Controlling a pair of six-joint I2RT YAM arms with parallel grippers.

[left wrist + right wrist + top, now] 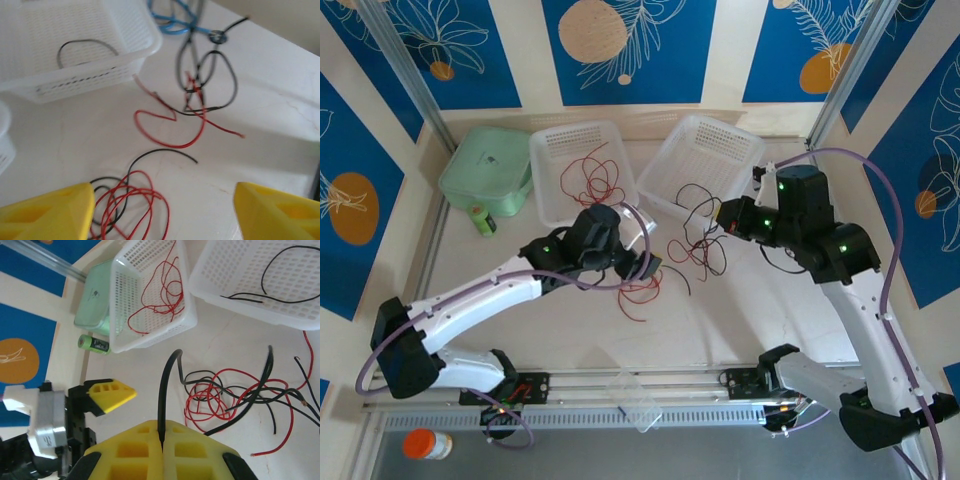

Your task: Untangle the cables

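Observation:
Red and black cables lie tangled mid-table: a red pile (640,288) under my left gripper (645,265) and a black-and-red knot (695,250) to its right. In the left wrist view the yellow fingers (45,212) stand wide apart, open, over red loops (131,207) and a black cable (156,154), touching neither. My right gripper (162,432) is shut on a black cable (166,385) that arches up from the tangle (220,395). It sits near the right basket (725,215). More red cables (160,287) lie in the left basket, and a black cable (280,277) in the right one.
Two white mesh baskets (548,200) (665,165) stand behind the tangle. A green lidded box (485,170) and a small green bottle (482,218) are at the back left. A light-blue cable (170,22) lies by the black loops. A clear plastic piece (635,400) rests on the front rail.

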